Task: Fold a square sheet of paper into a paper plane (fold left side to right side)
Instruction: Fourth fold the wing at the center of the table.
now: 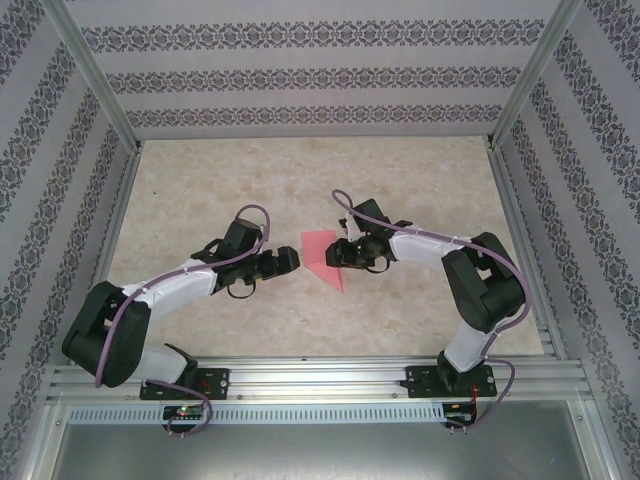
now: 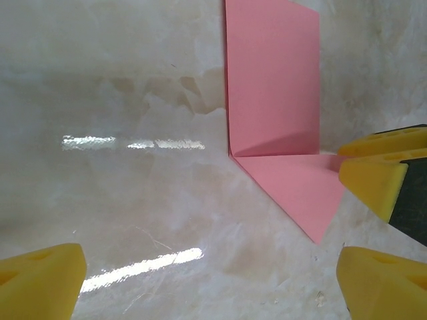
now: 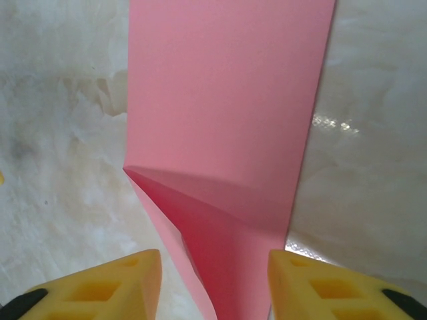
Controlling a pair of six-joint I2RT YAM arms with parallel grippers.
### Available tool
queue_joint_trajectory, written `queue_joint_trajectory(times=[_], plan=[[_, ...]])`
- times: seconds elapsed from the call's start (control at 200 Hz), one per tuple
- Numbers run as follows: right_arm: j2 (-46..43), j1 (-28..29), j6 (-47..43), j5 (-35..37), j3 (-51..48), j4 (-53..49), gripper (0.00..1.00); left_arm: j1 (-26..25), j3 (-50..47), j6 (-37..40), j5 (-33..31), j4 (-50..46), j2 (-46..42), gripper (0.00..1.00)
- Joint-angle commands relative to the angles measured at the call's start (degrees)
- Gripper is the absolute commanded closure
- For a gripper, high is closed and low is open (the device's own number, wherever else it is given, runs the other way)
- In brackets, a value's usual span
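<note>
The pink sheet of paper point(image 1: 320, 248) lies mid-table, folded into a narrow strip with a triangular flap at its near end. In the left wrist view the strip point(image 2: 273, 87) lies flat and the flap points toward the lower right. My left gripper point(image 1: 290, 262) sits just left of the paper, open point(image 2: 213, 287), with bare table between its yellow pads. My right gripper point(image 1: 343, 254) is at the paper's right side. Its fingers point(image 3: 215, 287) stand apart on either side of the raised flap point(image 3: 227, 100), not clamped on it. One of its fingertips point(image 2: 377, 177) shows at the fold line.
The marbled tabletop point(image 1: 300, 180) is boxed in by patterned walls point(image 1: 300, 75) at the back and both sides. An aluminium rail point(image 1: 320, 375) carrying both arm bases runs along the near edge.
</note>
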Motion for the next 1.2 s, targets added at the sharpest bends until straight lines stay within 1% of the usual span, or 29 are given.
queue_joint_trajectory(times=[0.0, 0.125, 0.285, 0.365, 0.445, 0.764, 1.199], plan=[[0.35, 0.24, -0.67, -1.80, 0.53, 1.72, 0.62, 0.54, 0.90, -0.84, 1.25, 2.64, 1.14, 0.03], [1.16, 0.21, -0.58, -2.84, 0.91, 1.65, 0.72, 0.47, 1.24, -0.93, 2.56, 3.49, 2.51, 0.03], [1.68, -0.02, -1.23, -1.94, 1.78, 0.38, 0.86, 0.31, 2.07, -1.18, 4.31, 4.39, 4.30, 0.05], [2.33, -0.20, -1.25, -2.14, 1.83, 0.57, 0.92, 0.05, 2.83, -1.19, 4.60, 4.40, 5.08, 0.05], [2.78, -0.29, -1.24, -2.29, 1.72, 0.45, 0.96, -0.52, 3.60, -1.25, 4.73, 4.44, 5.95, 0.07], [1.34, -2.13, -1.37, -2.20, 0.40, 0.42, 0.96, -1.96, 7.32, -1.80, 5.21, 4.16, 9.61, 0.11], [0.63, -2.53, -1.50, -3.05, -0.27, 0.81, 0.95, -4.31, 11.64, -2.95, 5.52, 4.86, 14.38, 0.23]])
